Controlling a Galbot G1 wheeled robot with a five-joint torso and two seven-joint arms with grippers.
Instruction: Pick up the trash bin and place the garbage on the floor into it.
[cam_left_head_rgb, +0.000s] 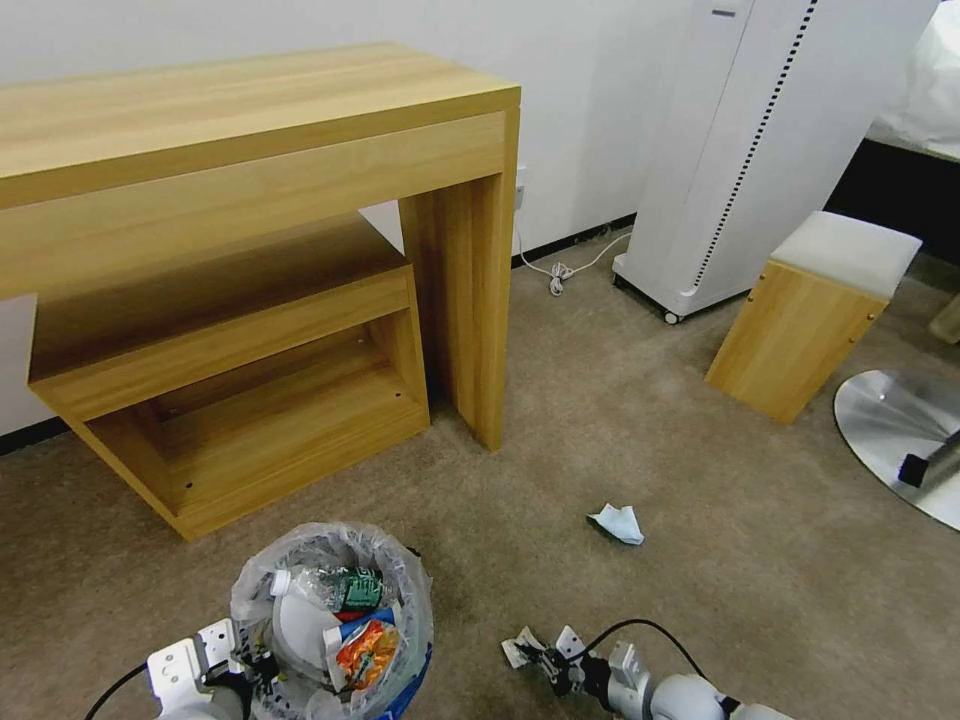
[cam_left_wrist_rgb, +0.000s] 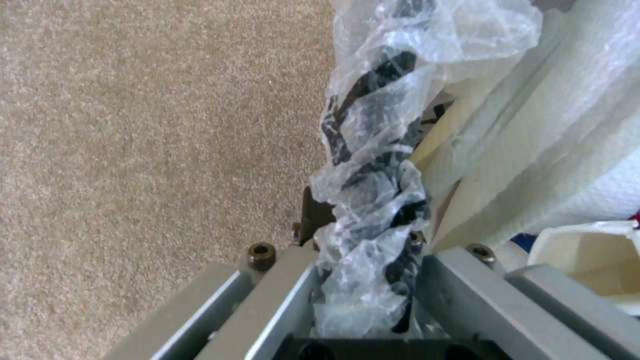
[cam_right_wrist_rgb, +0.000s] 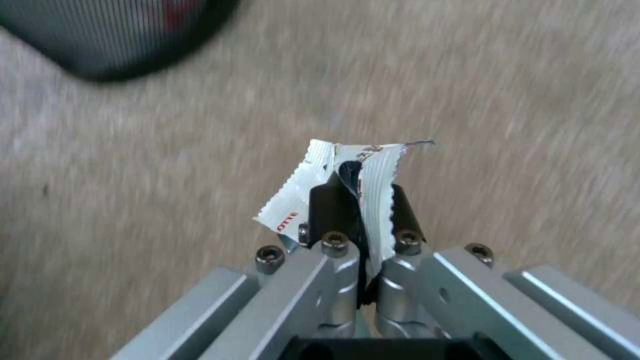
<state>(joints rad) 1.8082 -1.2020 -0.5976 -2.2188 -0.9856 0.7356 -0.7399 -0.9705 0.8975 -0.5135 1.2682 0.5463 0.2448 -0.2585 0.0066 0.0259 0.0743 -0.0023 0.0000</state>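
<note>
left gripper (cam_left_wrist_rgb: 363, 280) pinching bag-lined blue trash bin (cam_left_head_rgb: 400, 690) rim | right gripper (cam_right_wrist_rgb: 363, 200) pinching white wrapper (cam_right_wrist_rgb: 333, 175) | next: carry over bin; crumpled tissue (cam_left_head_rgb: 618, 522) remains

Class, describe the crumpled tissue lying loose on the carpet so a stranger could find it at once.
Start at the wooden desk and go to its right leg. On the bare beige carpet in front of it lies the tissue, crumpled, pale blue-white, alone, with nothing touching it.

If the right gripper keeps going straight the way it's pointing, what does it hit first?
Probably the trash bin. The right gripper, shut on a white wrapper, points across the carpet toward the bin held by the left gripper. Only bare carpet lies between; height is unclear.
</note>
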